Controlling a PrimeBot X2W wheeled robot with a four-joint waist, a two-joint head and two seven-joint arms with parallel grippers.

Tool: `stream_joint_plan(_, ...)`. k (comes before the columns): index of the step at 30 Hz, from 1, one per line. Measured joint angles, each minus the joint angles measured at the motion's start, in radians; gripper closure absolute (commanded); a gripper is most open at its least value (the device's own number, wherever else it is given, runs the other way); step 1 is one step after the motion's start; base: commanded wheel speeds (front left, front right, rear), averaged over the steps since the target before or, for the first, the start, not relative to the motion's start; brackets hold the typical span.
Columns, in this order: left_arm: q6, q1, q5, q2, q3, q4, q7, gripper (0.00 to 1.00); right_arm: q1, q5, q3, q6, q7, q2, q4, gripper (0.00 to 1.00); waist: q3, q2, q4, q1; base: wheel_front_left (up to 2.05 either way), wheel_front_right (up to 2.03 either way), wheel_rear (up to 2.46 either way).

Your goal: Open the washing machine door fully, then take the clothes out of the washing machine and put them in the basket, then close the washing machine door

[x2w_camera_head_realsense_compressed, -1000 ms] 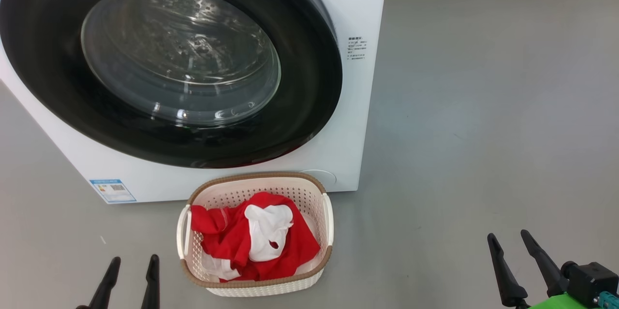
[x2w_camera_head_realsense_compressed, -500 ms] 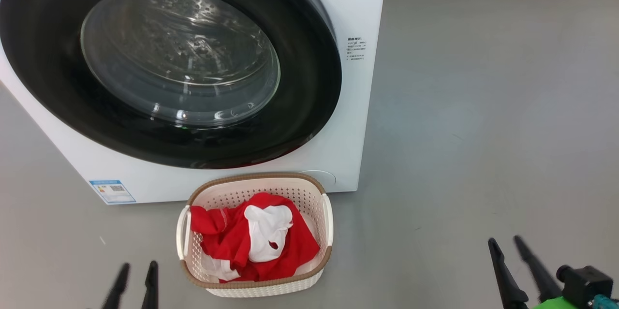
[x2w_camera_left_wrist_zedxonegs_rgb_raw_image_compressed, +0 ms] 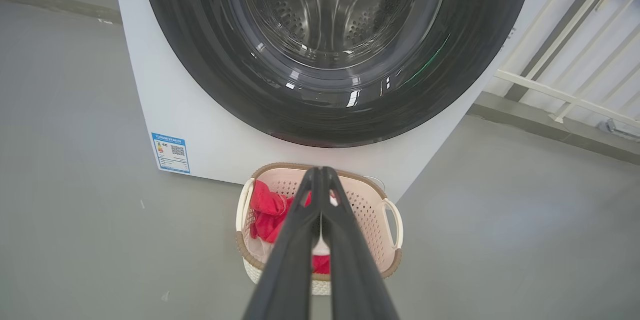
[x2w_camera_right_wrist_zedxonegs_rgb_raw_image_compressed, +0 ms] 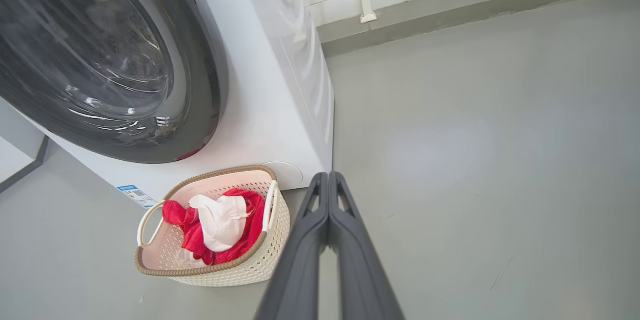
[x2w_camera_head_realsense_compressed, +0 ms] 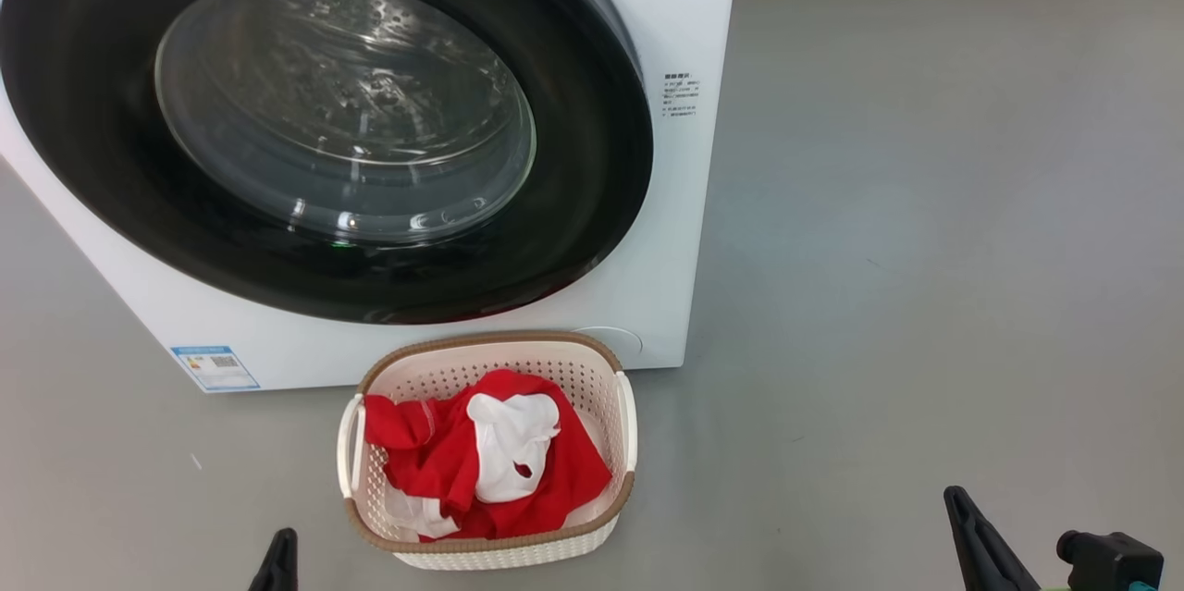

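The white washing machine (x2w_camera_head_realsense_compressed: 680,8) stands on the grey floor with its black-rimmed round door (x2w_camera_head_realsense_compressed: 324,124) closed flat against its front. Red and white clothes (x2w_camera_head_realsense_compressed: 481,457) lie heaped in the cream basket (x2w_camera_head_realsense_compressed: 490,352) right below the door. My left gripper (x2w_camera_head_realsense_compressed: 282,549) sits low at the bottom edge, left of the basket, and its fingers (x2w_camera_left_wrist_zedxonegs_rgb_raw_image_compressed: 320,180) are pressed together, empty. At the lower right, well away from the basket, my right gripper (x2w_camera_head_realsense_compressed: 957,508) is shut too, with its fingers (x2w_camera_right_wrist_zedxonegs_rgb_raw_image_compressed: 327,185) touching and nothing between them.
Open grey floor (x2w_camera_head_realsense_compressed: 925,249) stretches to the right of the machine. A low kerb (x2w_camera_right_wrist_zedxonegs_rgb_raw_image_compressed: 450,4) and a white railing (x2w_camera_left_wrist_zedxonegs_rgb_raw_image_compressed: 565,94) run behind it. A blue label (x2w_camera_head_realsense_compressed: 215,366) sticks to the machine's lower left front.
Both grippers have gone from open to shut and dropped toward the bottom edge of the head view. The basket, clothes and door have not moved.
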Motion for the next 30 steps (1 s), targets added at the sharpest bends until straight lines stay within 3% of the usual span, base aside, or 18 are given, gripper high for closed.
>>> stream_joint_plan(30, 0.000, -0.031, -0.319, -0.005, 0.006, 0.000, 0.088, 1.00, -0.028, 0.292, -0.037, 0.000, 0.088, 0.016, -0.024, 1.00, -0.003, 0.0000, -0.001, -0.0002, 0.00, 0.00, 0.00)
